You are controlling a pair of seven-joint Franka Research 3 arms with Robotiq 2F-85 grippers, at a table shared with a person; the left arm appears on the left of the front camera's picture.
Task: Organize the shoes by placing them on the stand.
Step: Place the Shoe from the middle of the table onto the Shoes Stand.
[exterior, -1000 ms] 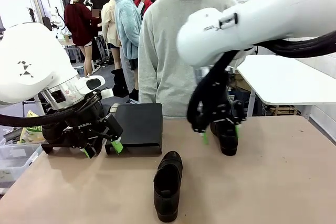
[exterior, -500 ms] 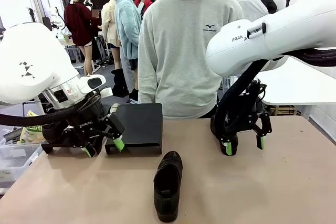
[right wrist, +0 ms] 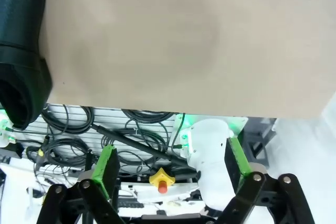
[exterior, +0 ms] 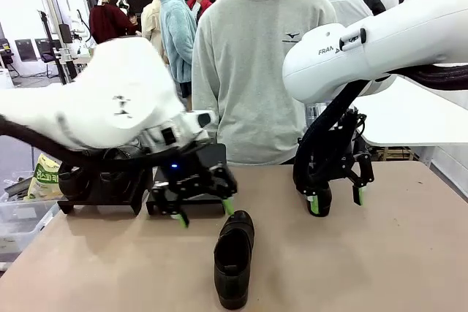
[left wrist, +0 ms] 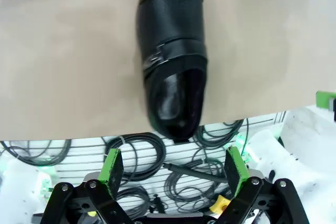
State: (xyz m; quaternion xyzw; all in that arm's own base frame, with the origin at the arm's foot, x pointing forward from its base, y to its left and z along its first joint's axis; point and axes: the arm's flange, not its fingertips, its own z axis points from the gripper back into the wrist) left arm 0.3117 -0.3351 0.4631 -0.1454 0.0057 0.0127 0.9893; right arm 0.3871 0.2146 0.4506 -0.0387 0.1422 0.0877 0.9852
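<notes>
Risk: the left gripper (exterior: 205,212), fingers spread and empty, could knock the shoe (exterior: 234,257) off the near edge of the counter (exterior: 395,253). The right gripper (exterior: 336,201), likewise released, hangs beside a second shoe (right wrist: 21,51).

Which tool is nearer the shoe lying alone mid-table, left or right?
Left. The left tool hangs open just beyond the shoe's far end; the right tool, also open, is farther off to the shoe's right.
</notes>
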